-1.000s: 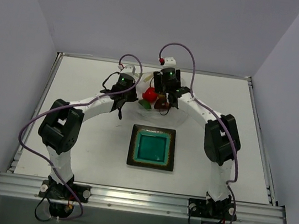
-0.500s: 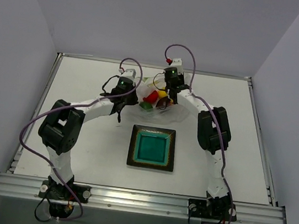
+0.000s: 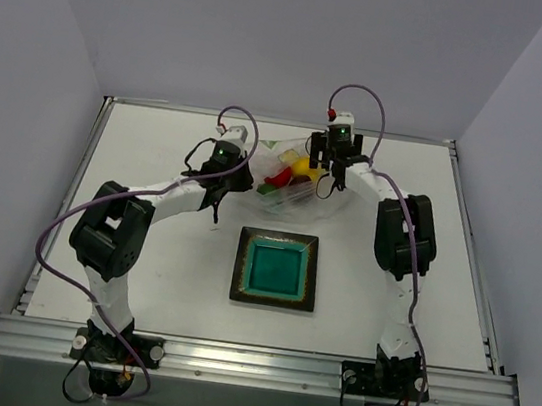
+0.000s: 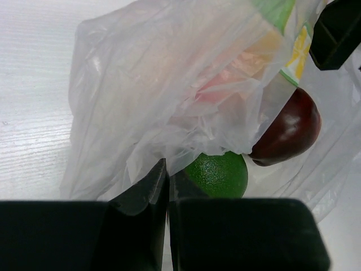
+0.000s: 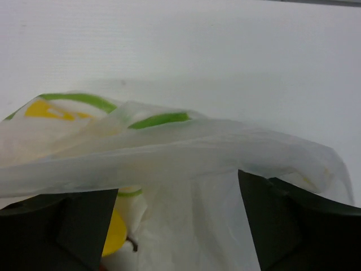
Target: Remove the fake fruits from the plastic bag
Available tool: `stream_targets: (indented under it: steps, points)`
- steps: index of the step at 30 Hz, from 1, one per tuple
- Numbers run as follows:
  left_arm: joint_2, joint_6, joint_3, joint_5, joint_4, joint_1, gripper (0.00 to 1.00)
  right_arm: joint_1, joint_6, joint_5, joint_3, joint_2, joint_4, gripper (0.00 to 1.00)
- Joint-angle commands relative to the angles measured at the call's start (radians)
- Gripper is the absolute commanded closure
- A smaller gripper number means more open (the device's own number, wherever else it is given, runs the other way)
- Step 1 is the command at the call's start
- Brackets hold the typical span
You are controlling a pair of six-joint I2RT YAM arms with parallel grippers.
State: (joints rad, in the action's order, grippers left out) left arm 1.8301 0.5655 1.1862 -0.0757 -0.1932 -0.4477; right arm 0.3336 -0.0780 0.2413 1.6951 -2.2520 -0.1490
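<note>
At the table's (image 3: 158,147) far middle, the bag (image 3: 295,158) lies between both grippers, beyond the plate (image 3: 280,236).
Top view: left gripper (image 3: 232,179) and right gripper (image 3: 328,171) flank the bag, their finger states too small to read; yellow fruit (image 3: 304,172), red fruit (image 3: 279,176) and green fruit (image 3: 266,192) show inside. Left wrist: fingers (image 4: 141,203) pressed together, pinching the translucent film; green fruit (image 4: 220,172) and dark red fruit (image 4: 287,130) peek out just beyond, the rest only pink smears. Right wrist: fingers (image 5: 293,226) spread wide, film draped between them, yellow fruit (image 5: 115,231) half hidden.
</note>
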Motion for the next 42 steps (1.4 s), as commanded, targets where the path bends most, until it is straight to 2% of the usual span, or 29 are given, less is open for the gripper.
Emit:
stream_targets:
  steps: [1, 10, 15, 17, 18, 19, 21, 23, 24, 25, 28, 30, 34, 37, 42]
  points:
    - [-0.052, 0.03, -0.003, -0.018, -0.049, -0.002, 0.98, 0.008, -0.055, -0.141, -0.052, 0.207, 0.019, 0.15]
    - [-0.081, 0.066, -0.036, -0.036, -0.092, -0.008, 0.98, 0.015, -0.169, -0.315, -0.313, 0.485, 0.002, 0.12]
    - [-0.091, 0.07, -0.037, -0.022, -0.095, -0.013, 0.97, 0.019, -0.198, -0.381, -0.37, 0.523, -0.018, 0.14]
    - [-0.097, 0.071, -0.033, -0.022, -0.095, -0.014, 0.97, 0.034, -0.212, -0.379, -0.385, 0.531, -0.021, 0.2]
    - [-0.1, 0.071, -0.033, -0.024, -0.095, -0.016, 0.9, 0.062, -0.212, -0.376, -0.393, 0.535, -0.029, 0.24]
    - [-0.106, 0.071, -0.033, -0.021, -0.095, -0.017, 0.85, 0.079, -0.209, -0.349, -0.402, 0.539, -0.03, 0.33]
    - [-0.12, 0.068, -0.033, -0.009, -0.094, -0.017, 0.72, 0.111, -0.2, -0.295, -0.411, 0.531, -0.043, 0.38]
    - [-0.13, 0.07, -0.025, 0.002, -0.083, -0.019, 0.62, 0.137, -0.212, -0.226, -0.41, 0.497, -0.047, 0.49]
    - [-0.134, 0.07, -0.022, 0.007, -0.077, -0.019, 0.56, 0.142, -0.216, -0.2, -0.411, 0.485, -0.047, 0.52]
    - [-0.14, 0.068, -0.019, 0.014, -0.06, -0.025, 0.45, 0.154, -0.223, -0.173, -0.416, 0.471, -0.05, 0.56]
    - [-0.182, 0.037, -0.014, 0.079, -0.009, -0.042, 0.34, 0.166, -0.235, -0.148, -0.474, 0.486, -0.093, 0.6]
    - [-0.225, -0.016, -0.008, 0.201, 0.026, -0.083, 0.32, 0.168, -0.238, -0.151, -0.523, 0.502, -0.124, 0.61]
    - [-0.244, -0.093, 0.036, 0.326, 0.118, -0.154, 0.29, 0.165, -0.232, -0.142, -0.563, 0.525, -0.138, 0.62]
    - [-0.189, -0.14, 0.14, 0.338, 0.204, -0.155, 0.27, 0.162, -0.235, -0.149, -0.601, 0.54, -0.162, 0.62]
    - [-0.013, -0.26, 0.324, 0.333, 0.354, -0.152, 0.23, 0.15, -0.243, -0.186, -0.634, 0.543, -0.195, 0.62]
